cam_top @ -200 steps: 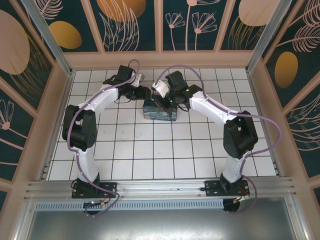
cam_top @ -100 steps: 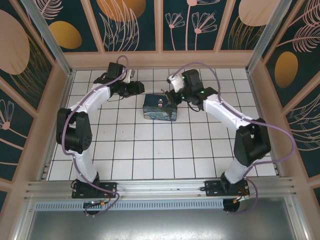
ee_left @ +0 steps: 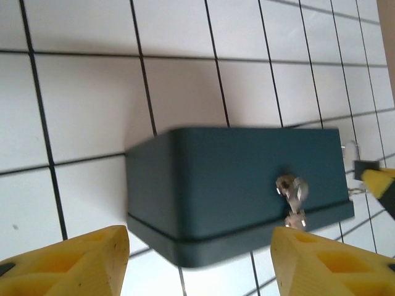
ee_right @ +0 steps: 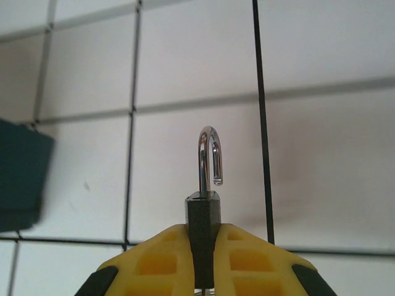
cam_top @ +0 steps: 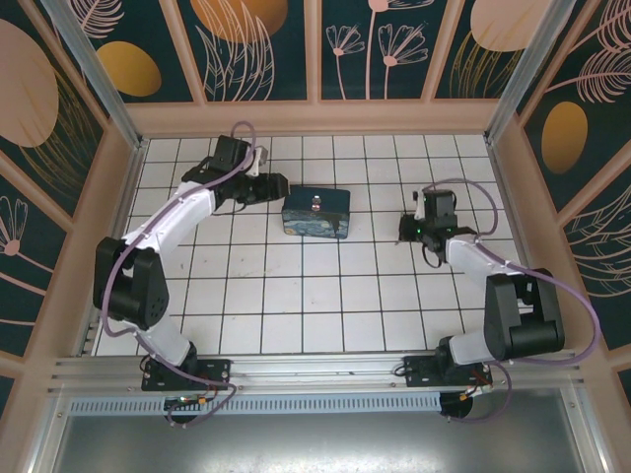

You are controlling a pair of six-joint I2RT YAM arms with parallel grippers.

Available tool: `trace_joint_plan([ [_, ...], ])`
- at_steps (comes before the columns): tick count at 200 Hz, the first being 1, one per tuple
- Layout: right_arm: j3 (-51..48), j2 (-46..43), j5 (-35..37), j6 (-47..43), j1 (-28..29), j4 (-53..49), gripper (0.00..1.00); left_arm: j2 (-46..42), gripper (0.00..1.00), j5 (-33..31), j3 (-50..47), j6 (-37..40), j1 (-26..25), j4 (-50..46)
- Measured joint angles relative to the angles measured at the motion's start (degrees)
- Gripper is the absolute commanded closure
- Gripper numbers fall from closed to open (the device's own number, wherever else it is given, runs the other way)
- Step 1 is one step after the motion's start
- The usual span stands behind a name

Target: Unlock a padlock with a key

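Observation:
The padlock (ee_right: pixel 202 213) is a small dark body with a silver shackle, and the shackle stands swung open at the top. My right gripper (ee_right: pixel 202 237) is shut on the body, holding it upright above the tiles. In the top view the right gripper (cam_top: pixel 407 233) is well to the right of the blue box (cam_top: pixel 315 217). My left gripper (cam_top: pixel 271 187) is at the box's left end, open, its yellow fingers (ee_left: pixel 68 259) wide apart with nothing between them. A bare silver hasp (ee_left: pixel 291 188) sits on the box (ee_left: pixel 228 179). The key is hidden.
The white tiled floor (cam_top: pixel 296 296) is walled by a wooden frame (cam_top: pixel 315 118) at the back and both sides. The box lies in the middle of the far half. The right gripper's yellow tip (ee_left: pixel 379 185) shows beyond the box's far end.
My right arm has swung away from the box to the right, carrying the padlock. My left gripper has opened wider and stayed at the box's left end.

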Motion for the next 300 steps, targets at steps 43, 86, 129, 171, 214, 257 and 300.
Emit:
trace_joint_plan([
  [43,-3.96,0.02,0.22,4.02,-0.13,4.39,0.65,-6.73,0.36,-2.51,-7.98,-0.70,-2.12,-1.64],
  [86,-3.08,-3.19,1.05,4.48,-0.39,4.22,0.56,-7.37,0.37,-2.73,-11.50,-3.19,-3.91,-2.03],
  [129,6.99,2.99,-3.76,5.73,0.44,10.60,0.64,-7.58,0.43,1.33,-16.02,-7.26,-8.04,0.94],
  [171,17.70,20.11,-9.51,9.44,2.67,18.38,0.64,-6.58,0.46,2.58,-17.35,-10.21,-8.87,3.65],
  [214,28.76,31.41,-12.70,9.92,5.44,19.26,0.65,-4.13,0.45,0.50,-17.35,-12.96,-8.59,4.17],
  [257,28.39,31.71,-15.37,8.22,8.83,18.27,0.68,-1.01,0.44,-0.50,-14.71,-15.69,-5.14,6.08],
  [300,18.71,25.90,-15.82,8.83,14.23,18.12,0.69,1.27,0.43,-0.46,-9.11,-16.33,-0.90,7.58],
])
